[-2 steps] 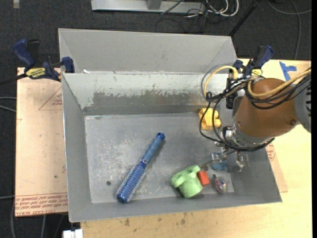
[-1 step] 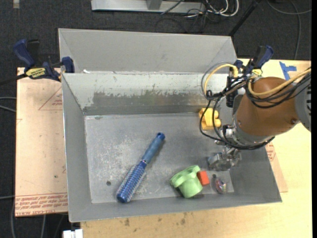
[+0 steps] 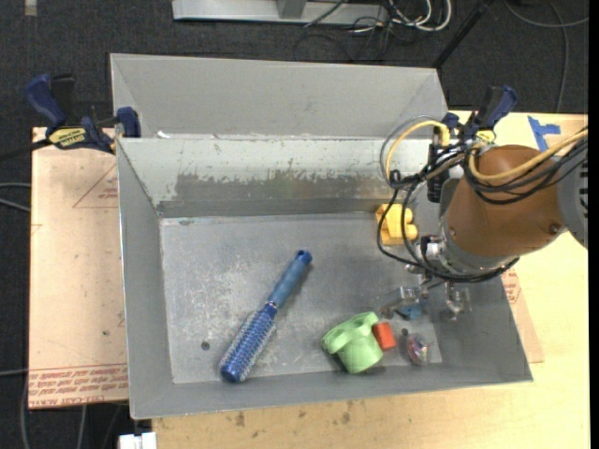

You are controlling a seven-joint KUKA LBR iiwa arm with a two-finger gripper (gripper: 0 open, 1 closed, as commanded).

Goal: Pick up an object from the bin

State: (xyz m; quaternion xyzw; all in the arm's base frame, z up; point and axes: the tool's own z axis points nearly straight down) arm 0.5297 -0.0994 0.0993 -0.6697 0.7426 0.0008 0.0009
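Note:
My gripper [image 3: 432, 305] hangs low over the right part of the bin floor, under the orange cover. Its two fingers stand apart, and I see nothing between them. Just below and left of it lie a small orange block [image 3: 384, 336] and a small clear reddish piece [image 3: 415, 348]. A green rounded plastic thing [image 3: 354, 344] lies against the orange block's left side. A yellow object [image 3: 398, 223] sits near the back wall, left of the arm and partly hidden by cables.
A blue hairbrush [image 3: 267, 318] lies slantwise in the middle of the floor, bristle head toward the front left. The arm comes in over the bin's right wall.

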